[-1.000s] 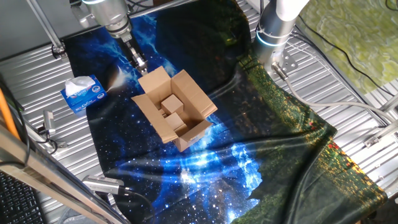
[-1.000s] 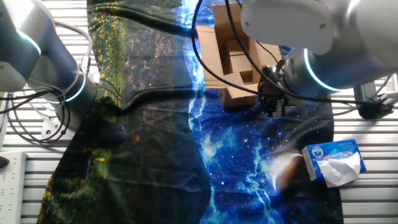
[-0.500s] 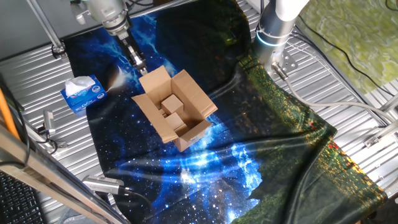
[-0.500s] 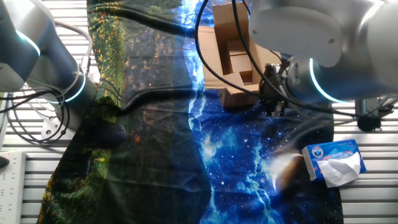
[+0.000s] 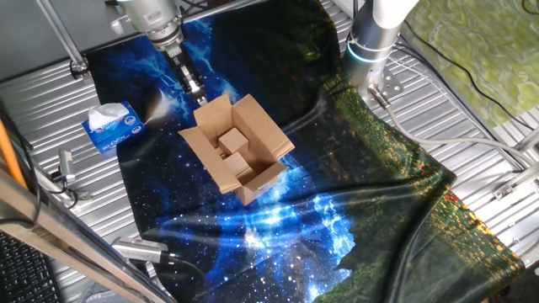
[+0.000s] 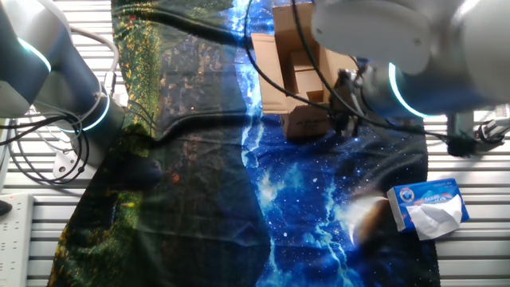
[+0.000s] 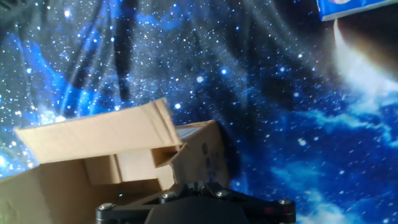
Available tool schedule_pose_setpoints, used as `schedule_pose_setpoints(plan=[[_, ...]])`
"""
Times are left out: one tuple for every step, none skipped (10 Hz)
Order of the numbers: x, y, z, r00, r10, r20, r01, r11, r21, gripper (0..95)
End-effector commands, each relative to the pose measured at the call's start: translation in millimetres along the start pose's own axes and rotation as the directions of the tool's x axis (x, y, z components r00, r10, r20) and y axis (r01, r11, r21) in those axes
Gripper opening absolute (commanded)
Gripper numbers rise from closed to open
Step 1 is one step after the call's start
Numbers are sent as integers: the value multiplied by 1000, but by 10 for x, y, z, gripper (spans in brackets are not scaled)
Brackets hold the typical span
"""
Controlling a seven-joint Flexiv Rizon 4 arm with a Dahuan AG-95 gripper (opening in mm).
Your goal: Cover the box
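1. A tissue box is seen at the left of the starry cloth.
2. The gripper is poised just above a raised flap of the open box, which is set mid-cloth; the fingers are closed.
3. Faint dark print on the box's side is shown in the hand view.
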State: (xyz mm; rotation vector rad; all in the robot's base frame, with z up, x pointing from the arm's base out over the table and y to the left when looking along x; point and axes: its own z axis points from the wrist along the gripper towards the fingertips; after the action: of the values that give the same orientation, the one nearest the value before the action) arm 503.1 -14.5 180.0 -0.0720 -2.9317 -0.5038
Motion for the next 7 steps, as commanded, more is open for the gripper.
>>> schedule_pose_setpoints(plan=[[-15,85,13,1000,19,-3,-19,1000,1,0],[-20,130,28,1000,27,0,-27,1000,4,0],[-33,173,58,999,35,4,-35,999,6,0],[-44,210,91,999,39,8,-39,999,9,0],[-57,253,130,999,39,14,-39,999,17,0],[-66,267,153,999,31,18,-31,999,20,0],[-69,273,171,999,18,29,-18,1000,22,0]])
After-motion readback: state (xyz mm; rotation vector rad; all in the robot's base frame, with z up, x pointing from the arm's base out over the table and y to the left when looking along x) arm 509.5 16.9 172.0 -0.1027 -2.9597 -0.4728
